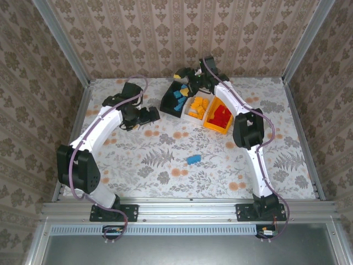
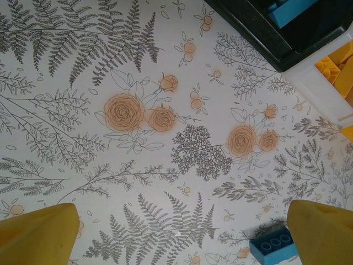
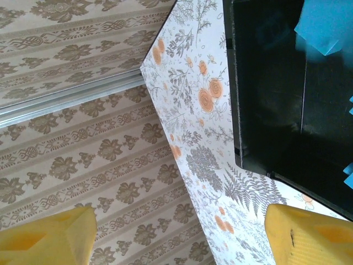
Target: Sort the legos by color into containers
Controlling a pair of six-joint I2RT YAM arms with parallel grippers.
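Top external: containers (image 1: pixel 167 104) are seen filled by color.
Remaining: one blue brick (image 2: pixel 273 245) is left toward the left gripper (image 2: pixel 179 234)'s right finger.
Left gripper: fingers are held apart, empty.
Right gripper (image 3: pixel 182 237): held apart, black bin (image 3: pixel 265 110) below.

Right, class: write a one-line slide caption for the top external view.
Three bins hold colour-sorted bricks; one blue brick lies loose on the floral table.

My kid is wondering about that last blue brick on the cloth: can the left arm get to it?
Probably yes. Only bare cloth lies between the left gripper and the blue brick, and its jaws stand open.
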